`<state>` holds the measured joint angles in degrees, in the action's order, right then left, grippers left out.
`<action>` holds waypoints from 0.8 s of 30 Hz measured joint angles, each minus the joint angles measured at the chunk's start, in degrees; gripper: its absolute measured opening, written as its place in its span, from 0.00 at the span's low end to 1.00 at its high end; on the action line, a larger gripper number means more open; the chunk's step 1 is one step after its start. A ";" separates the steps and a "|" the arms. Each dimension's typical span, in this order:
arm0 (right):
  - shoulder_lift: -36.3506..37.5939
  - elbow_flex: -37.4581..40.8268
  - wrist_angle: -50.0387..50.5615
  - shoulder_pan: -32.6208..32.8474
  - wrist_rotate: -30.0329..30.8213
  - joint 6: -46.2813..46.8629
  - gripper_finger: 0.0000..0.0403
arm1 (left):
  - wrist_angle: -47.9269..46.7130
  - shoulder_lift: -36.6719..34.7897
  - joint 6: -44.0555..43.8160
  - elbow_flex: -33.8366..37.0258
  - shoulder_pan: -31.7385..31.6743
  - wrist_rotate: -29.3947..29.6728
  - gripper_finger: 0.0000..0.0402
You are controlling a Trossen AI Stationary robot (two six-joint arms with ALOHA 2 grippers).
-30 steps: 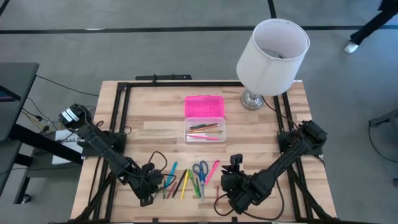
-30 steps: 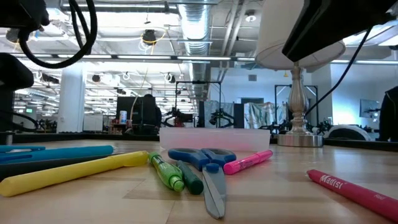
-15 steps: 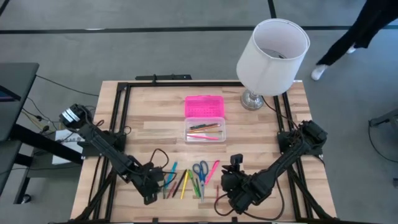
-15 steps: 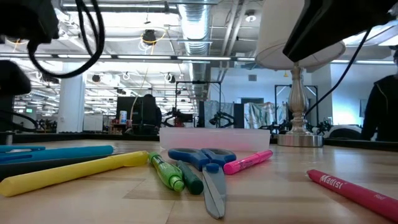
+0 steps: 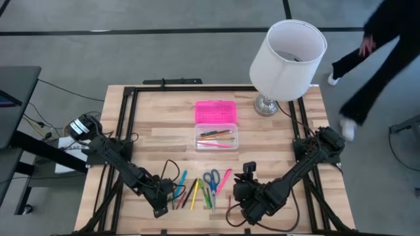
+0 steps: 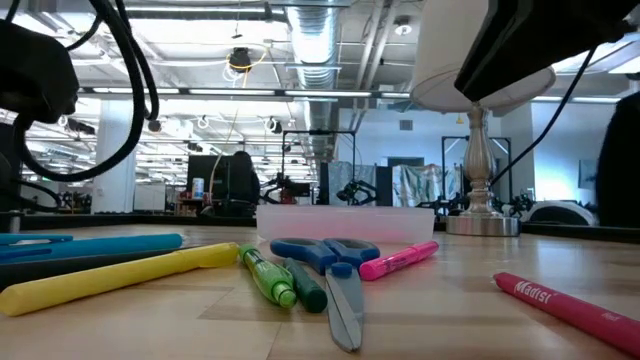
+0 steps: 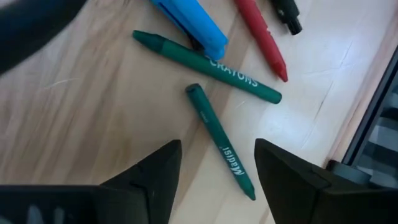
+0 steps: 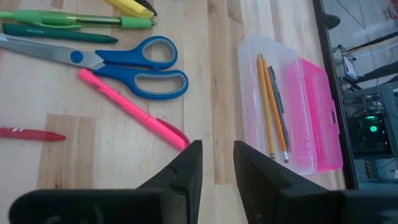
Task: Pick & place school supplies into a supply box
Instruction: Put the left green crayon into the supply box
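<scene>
The school supplies lie loose near the table's front edge: scissors [image 5: 211,178], a pink highlighter [image 5: 225,179], a yellow one [image 5: 194,195], and green crayons [image 7: 208,64]. The supply box's clear base [image 5: 216,137] holds a few pencils, and its pink lid [image 5: 215,113] lies open behind it. My left gripper [image 7: 217,149] stands open, pointing down. Its fingers are on either side of a short green crayon [image 7: 221,140] without touching it. My right gripper [image 8: 216,163] hangs open above the table near the pink highlighter [image 8: 130,109], with nothing in it.
A lamp with a white shade [image 5: 289,56] stands at the table's far right corner, beside the box. A red crayon [image 6: 570,305] lies apart at the front right. A black frame [image 5: 131,98] runs round the table. A person [image 5: 380,46] walks past beyond the far right.
My left arm has sunk a little toward the supplies at the front left, and its wrist has rolled. My right arm has kept still. The person beyond the table has walked closer along the right side.
</scene>
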<state>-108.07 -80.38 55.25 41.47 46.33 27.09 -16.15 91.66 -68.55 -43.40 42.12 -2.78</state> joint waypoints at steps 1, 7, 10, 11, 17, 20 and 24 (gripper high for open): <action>0.00 0.00 -0.02 -0.04 0.00 -0.01 0.21 | 0.00 0.02 -0.01 -0.03 -0.01 -0.02 0.50; 0.00 0.00 -0.02 -0.06 0.00 -0.05 0.21 | 0.01 0.19 -1.39 -0.04 0.01 0.33 0.49; 0.00 0.00 -0.04 -0.05 0.00 -0.06 0.21 | 0.24 0.21 -2.13 -0.04 0.39 1.24 0.48; 0.00 0.00 -0.07 -0.04 0.00 -0.04 0.21 | 0.28 0.22 -2.25 -0.04 0.58 1.70 0.47; 0.00 0.00 -0.24 -0.04 0.00 -0.06 0.21 | 0.06 0.45 -2.58 -1.21 1.81 3.98 0.43; 0.00 0.00 -0.25 -0.16 -0.02 -0.05 0.21 | 0.20 0.45 -1.91 -2.10 2.16 4.73 0.40; 0.00 0.00 -0.48 -0.32 -0.02 -0.06 0.21 | -1.12 0.45 -1.64 -2.16 2.18 4.72 0.37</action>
<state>-108.07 -80.38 54.76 41.15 46.30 27.03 -17.28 92.12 -70.18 -45.56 44.29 1.94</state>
